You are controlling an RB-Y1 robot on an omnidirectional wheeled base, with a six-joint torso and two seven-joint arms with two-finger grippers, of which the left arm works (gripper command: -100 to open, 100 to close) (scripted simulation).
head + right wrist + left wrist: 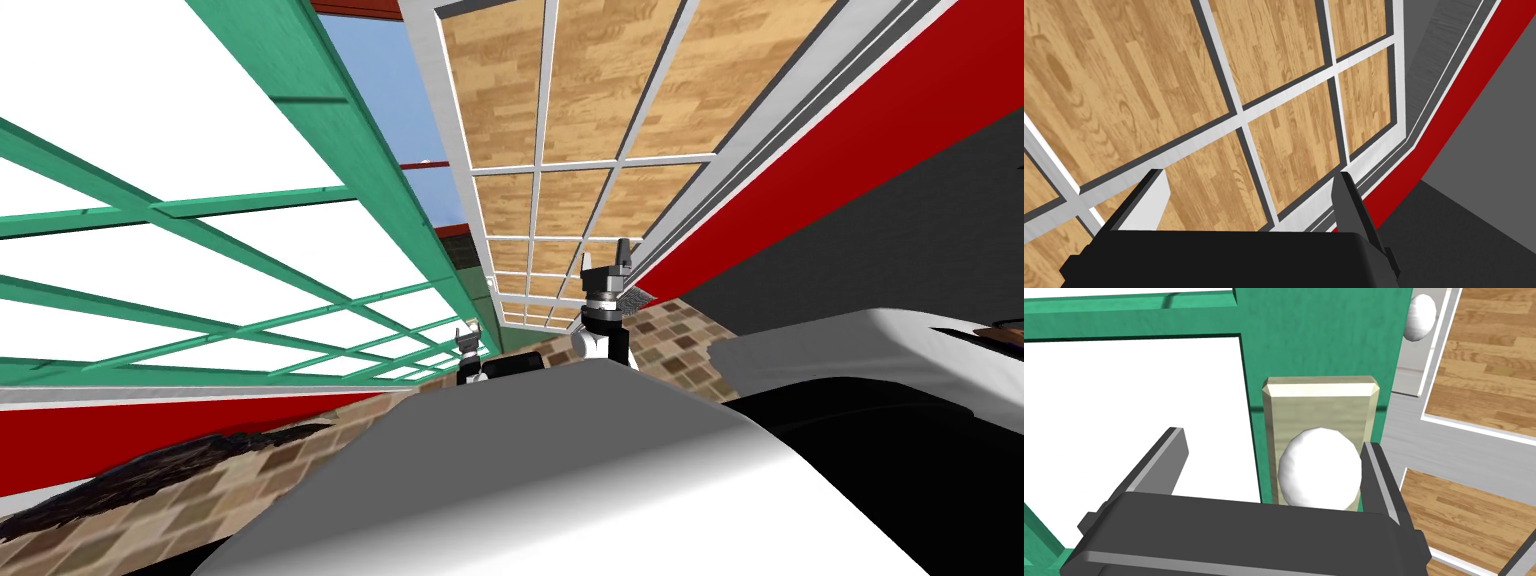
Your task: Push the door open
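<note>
**Left gripper** [1274,440]: held low before the green door [1319,333], fingers [1380,475] spread apart. The white knob [1319,473] lies between them, close against one finger and well apart from the other. It sits on a pale plate [1319,405] at the door's edge, beside a white pane [1134,413]. Beyond that edge is a second white knob [1420,315] on a wood-panelled door [1484,378].

**Right gripper** [1249,176]: raised higher, fingers likewise spread and holding nothing. It faces the wood panels, near a red wall band [1459,115].
</note>
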